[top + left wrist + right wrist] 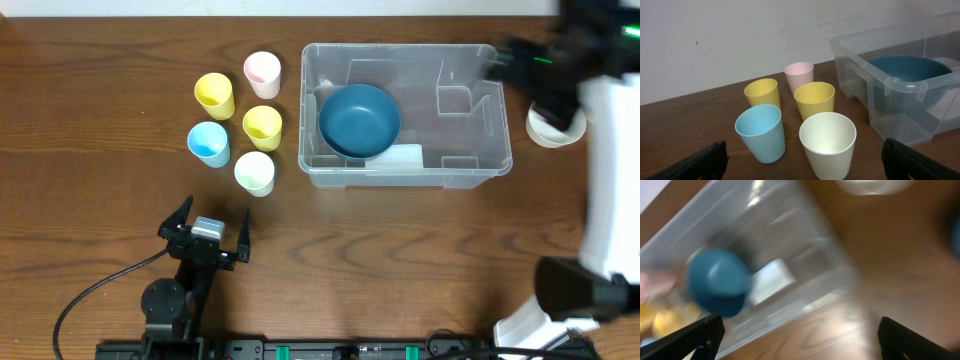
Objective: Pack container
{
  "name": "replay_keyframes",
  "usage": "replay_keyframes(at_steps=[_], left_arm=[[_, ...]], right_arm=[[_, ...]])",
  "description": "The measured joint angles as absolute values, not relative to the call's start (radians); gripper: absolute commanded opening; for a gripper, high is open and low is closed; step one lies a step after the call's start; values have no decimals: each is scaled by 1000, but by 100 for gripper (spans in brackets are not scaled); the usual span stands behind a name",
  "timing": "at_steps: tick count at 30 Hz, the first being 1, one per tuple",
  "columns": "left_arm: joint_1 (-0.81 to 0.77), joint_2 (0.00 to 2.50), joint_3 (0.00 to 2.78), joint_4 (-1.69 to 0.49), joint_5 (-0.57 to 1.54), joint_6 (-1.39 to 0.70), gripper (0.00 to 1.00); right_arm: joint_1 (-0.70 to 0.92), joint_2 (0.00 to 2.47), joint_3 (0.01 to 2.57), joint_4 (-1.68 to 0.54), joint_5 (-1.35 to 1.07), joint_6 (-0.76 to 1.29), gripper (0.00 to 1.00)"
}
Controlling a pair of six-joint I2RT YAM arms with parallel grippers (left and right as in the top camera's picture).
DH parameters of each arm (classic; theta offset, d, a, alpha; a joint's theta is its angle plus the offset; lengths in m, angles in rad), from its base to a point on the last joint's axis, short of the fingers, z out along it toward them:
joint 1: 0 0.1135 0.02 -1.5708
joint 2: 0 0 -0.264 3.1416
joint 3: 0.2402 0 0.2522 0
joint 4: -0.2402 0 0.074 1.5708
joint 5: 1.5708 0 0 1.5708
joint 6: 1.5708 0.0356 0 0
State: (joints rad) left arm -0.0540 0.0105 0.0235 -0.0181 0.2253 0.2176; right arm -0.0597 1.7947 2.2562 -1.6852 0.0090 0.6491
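Note:
The container point(470, 62), a large clear bin, stands at the middle back of the table. A dark blue bowl point(358, 120) lies inside its left half, next to a whitish label point(398, 156). My right gripper point(503, 62) is motion-blurred above the bin's far right corner. In the right wrist view the right gripper point(800, 330) is open and holds nothing, with the blurred container point(790, 240) and blue bowl point(717, 280) beyond it. My left gripper point(213, 216) is open near the front left, empty, and points at the cups. The left gripper point(804, 147) has nothing between its fingers.
Several plastic cups stand left of the bin: pink point(262, 70), two yellow point(214, 94) point(262, 124), light blue point(208, 142) and cream point(254, 171). A white bowl point(553, 130) sits right of the bin, partly under the right arm. A cable trails at the front left.

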Motion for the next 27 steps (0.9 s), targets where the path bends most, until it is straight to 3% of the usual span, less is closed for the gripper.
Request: replay_keyframes(at_steps=[5, 13, 20, 27], left_arm=[[-54, 10, 23, -18, 225, 218, 98], [-54, 10, 23, -19, 225, 218, 98], [-54, 10, 23, -18, 225, 218, 98], [-54, 10, 23, -19, 225, 218, 98]], right_arm=[[-286, 1720, 2170, -1691, 34, 649, 99], [-607, 1615, 1779, -1614, 35, 633, 99], [-729, 1581, 1435, -1379, 4, 573, 99], [-758, 1582, 1275, -1192, -5, 540, 99]])
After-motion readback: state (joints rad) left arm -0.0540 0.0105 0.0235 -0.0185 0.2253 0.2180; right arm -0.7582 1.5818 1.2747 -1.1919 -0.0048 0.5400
